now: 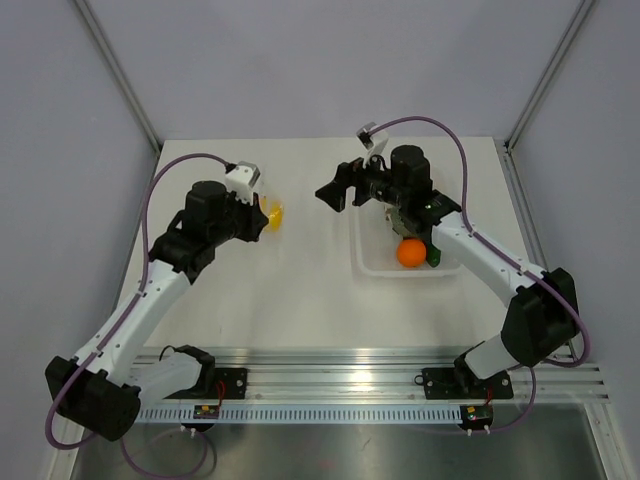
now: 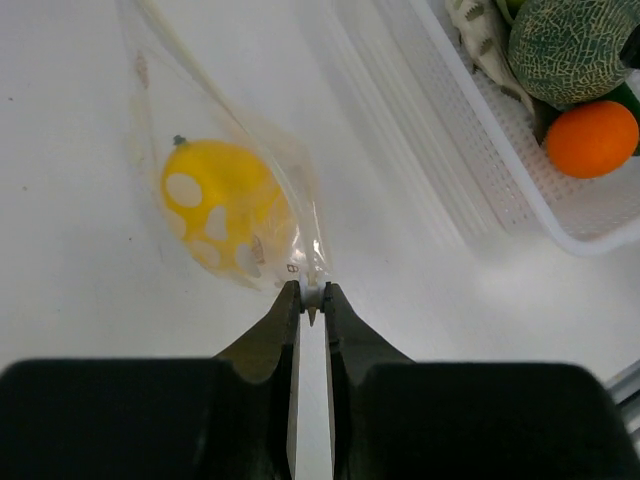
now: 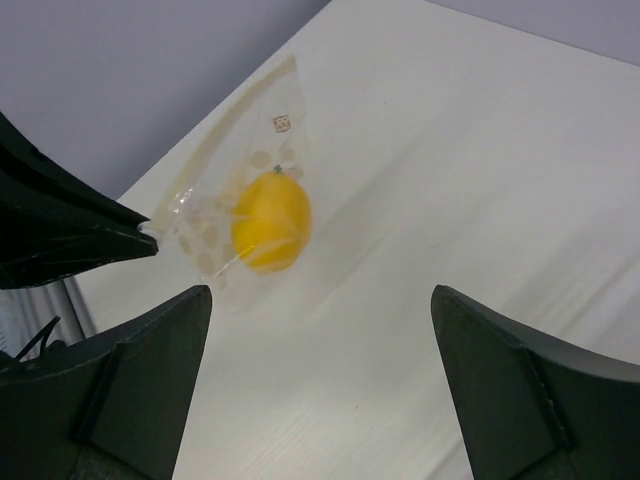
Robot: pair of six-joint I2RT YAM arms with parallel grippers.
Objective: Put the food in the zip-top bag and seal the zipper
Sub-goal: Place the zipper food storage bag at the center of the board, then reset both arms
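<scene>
Three grey walls [image 1: 300,60] are seen around the white table [image 1: 300,300]. The lemon [image 2: 220,210] is enclosed in the zip-top bag [image 2: 285,170], which is pinched at one corner by the left pincer [image 2: 312,297]; the right pincer [image 3: 320,295] is held wide.

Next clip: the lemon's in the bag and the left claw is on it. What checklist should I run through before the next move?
1. Lemon inside the bag: ok.
2. Left claw shut on the bag's edge: ok.
3. Right claw open, apart from the bag: ok.
4. Zipper pressed closed along the mouth: cannot tell, the strip is too faint.
5. Bag apart from the tray: ok.
</scene>
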